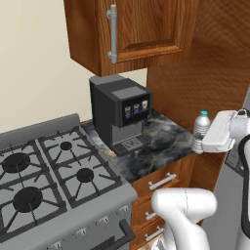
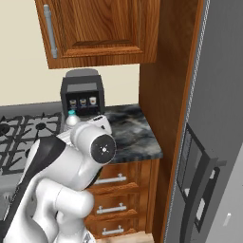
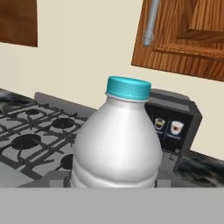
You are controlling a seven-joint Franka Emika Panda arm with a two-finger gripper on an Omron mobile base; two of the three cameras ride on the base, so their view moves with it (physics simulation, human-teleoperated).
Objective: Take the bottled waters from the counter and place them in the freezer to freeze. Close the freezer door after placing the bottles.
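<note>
White plastic of the arm hides most of our pincer [image 1: 197, 142], but it grips the bottled water [image 1: 200, 128], which is upright in the air in front of the counter [image 1: 161, 146], its lower half cut off in the hand view. The coffee machine [image 1: 120, 113] stands left of it, the stove [image 1: 44, 171] beyond, cabinets [image 1: 132, 29] overhead

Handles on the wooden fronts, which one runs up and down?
The upper cabinet's handle, above the coffee machine; the drawer handles below the counter lie level.
</note>
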